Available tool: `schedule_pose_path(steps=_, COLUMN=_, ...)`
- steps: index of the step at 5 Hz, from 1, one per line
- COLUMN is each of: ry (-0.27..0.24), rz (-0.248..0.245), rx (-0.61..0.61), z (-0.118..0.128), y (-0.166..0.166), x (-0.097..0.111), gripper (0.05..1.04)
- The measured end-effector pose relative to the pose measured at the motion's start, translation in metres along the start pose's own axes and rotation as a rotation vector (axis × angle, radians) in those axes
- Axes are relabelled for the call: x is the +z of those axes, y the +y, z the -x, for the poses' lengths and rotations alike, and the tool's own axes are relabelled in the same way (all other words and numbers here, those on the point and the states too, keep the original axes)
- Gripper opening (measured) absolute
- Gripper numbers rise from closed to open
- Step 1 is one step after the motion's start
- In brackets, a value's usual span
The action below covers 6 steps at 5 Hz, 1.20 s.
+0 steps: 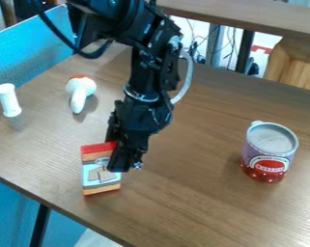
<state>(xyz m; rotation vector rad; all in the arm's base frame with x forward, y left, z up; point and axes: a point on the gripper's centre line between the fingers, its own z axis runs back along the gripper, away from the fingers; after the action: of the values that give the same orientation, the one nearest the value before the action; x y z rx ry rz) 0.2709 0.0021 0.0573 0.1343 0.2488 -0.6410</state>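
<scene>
Small box (100,170), red top, orange bands, light-blue label with a picture on it, near the table's (189,202) front-left edge. Gripper (120,161) right against the box, overlapping its right side, pointing down. Grasping or released: cannot tell from here. Progress: gripper is at the box, so the approach looks done; whether a grip is made or already let go, cannot tell. Box shows no clear gap under it, so no lift can be confirmed. Box is well apart from the other items, none of them in contact with the gripper. White rounded toy with orange top (81,91) is behind the box; white spool-like piece (8,100) behind and left of it; cherry can (270,152) upright, well right of it.
</scene>
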Motion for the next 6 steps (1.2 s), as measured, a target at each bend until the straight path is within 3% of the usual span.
schedule_pose_path(steps=1, ry=-0.028, rz=-0.006, rx=0.005, z=-0.002, y=-0.002, x=-0.001, gripper=0.398)
schedule_pose_path(steps=2, ry=-0.050, rz=-0.006, rx=0.023, z=0.001, y=-0.005, x=-0.001, gripper=0.465)
schedule_pose_path(steps=3, ry=-0.116, rz=0.011, rx=0.069, z=0.008, y=-0.014, x=0.012, gripper=0.779)
schedule_pose_path(steps=4, ry=-0.268, rz=0.044, rx=0.145, z=0.019, y=-0.010, x=0.034, gripper=1.006)
schedule_pose_path(steps=5, ry=-0.286, rz=0.054, rx=0.150, z=0.019, y=-0.010, x=0.039, gripper=1.008)
schedule_pose_path(steps=6, ry=-0.325, rz=0.038, rx=0.168, z=0.006, y=-0.012, x=0.059, gripper=1.003)
